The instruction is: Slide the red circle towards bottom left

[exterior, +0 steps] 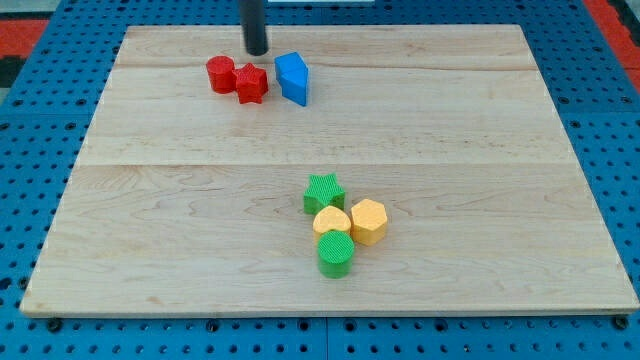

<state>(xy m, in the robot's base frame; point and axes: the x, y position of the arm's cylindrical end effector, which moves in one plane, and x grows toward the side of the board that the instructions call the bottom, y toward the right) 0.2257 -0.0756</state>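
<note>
A single camera view looks down at an angle on a pale wooden board (330, 120) resting on a blue pegboard surface (30, 150).

My tip (257, 52) is the lower end of a straight dark rod coming down from the view's top. There are no fingers on this rod, so nothing opens or closes and nothing is held; it can only push. It stands near the board's top edge, just above and to the view's right of the red blocks, apart from them.

The red circle (220, 74), the block to be moved, sits in the upper left part of the board. A red star-like block (251, 83) touches its right side, though its exact shape is hard to make out at this size. Two blue blocks stand just beside that, further to the view's right.

My tip sits on the far side of the red pair from the bottom left, which seems a fair place to start a push that way. However, the red star-like block lies partly between my tip and the circle, so it may be shoved along too.

Below and to the left of the circle the board is bare wood all the way to the corner, giving open room.

4 more blocks cluster well apart at lower centre: a green star (323, 191), a yellow heart (331, 221), a yellow hexagon (368, 220) and a green cylinder (335, 254).
</note>
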